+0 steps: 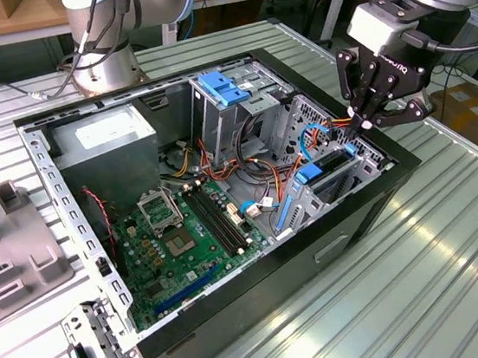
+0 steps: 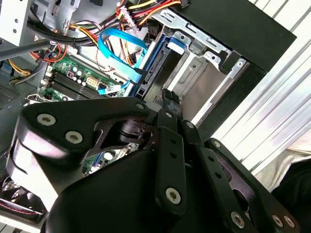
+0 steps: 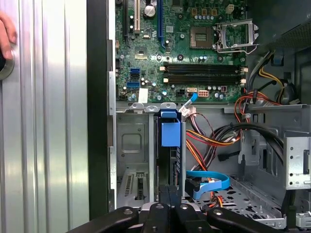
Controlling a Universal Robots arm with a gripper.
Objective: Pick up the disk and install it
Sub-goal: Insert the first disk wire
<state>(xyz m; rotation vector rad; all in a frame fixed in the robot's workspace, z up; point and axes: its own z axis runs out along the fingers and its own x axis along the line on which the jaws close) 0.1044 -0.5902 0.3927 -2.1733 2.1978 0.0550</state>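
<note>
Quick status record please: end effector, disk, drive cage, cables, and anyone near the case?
end effector: shut, tips at the disk's upper edge; contact cannot be told
disk: on edge inside the drive cage, blue rails showing
drive cage: in the corner of the open case, exterior view's right
blue cable: loose loop beside the cage
person: a hand on the table outside the case

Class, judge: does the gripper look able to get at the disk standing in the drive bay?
Probably yes: the gripper hangs just over the disk and its upper edge, the case is open above it, and the cables lie off to one side.
</note>
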